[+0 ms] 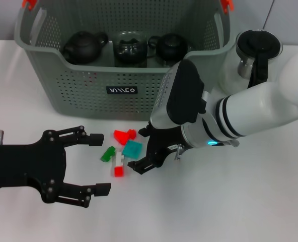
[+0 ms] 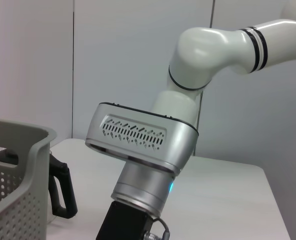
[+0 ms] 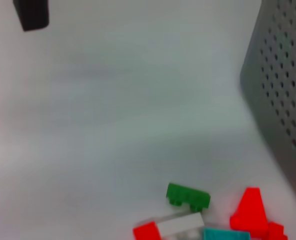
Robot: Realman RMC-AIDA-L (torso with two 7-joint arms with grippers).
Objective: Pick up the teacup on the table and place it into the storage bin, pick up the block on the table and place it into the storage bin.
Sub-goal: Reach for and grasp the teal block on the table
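Several small blocks lie in a cluster on the white table before the storage bin [image 1: 78,83]: a red one [image 1: 124,135], a green one [image 1: 107,154], a teal one [image 1: 132,149], and a white bar with a red end [image 1: 119,165]. My right gripper [image 1: 141,148] is low over the cluster, open, with the teal block just at its fingertips. The right wrist view shows the green block [image 3: 188,196], red block [image 3: 250,212] and bin wall [image 3: 283,100]. No teacup shows on the table. My left gripper [image 1: 99,164] rests open to the left of the blocks.
Inside the bin stand two dark teapots [image 1: 83,48] [image 1: 170,46] and a glass one [image 1: 130,48]. A glass pitcher with a black handle [image 1: 254,55] stands right of the bin, behind my right arm. The left wrist view shows its handle [image 2: 63,192].
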